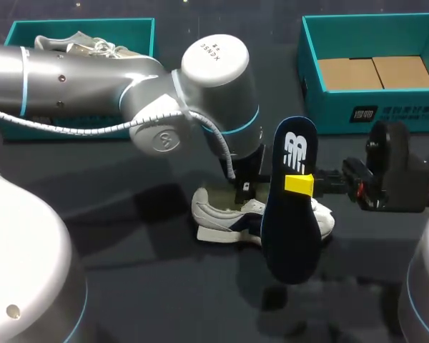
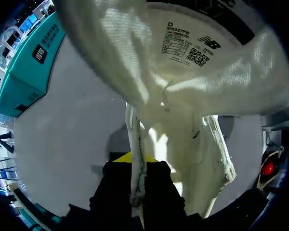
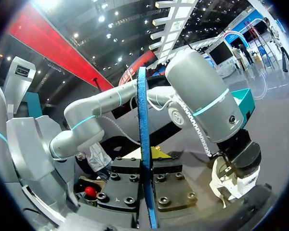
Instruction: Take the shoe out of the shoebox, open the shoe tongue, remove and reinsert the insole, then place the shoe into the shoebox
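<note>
Head view, mid-task: the white shoe [image 1: 225, 214] lies on the dark table [image 1: 164, 286], out of the teal shoebox [image 1: 329, 107] behind it. The left gripper [image 1: 244, 187] is closing on the shoe tongue [image 2: 183, 62]. The right gripper [image 1: 300, 184] pinches the dark insole [image 1: 292, 207] between its fingers, upright and clear of the shoe. Removal looks complete; sliding the insole back in and boxing the shoe appear to be what remains.
</note>
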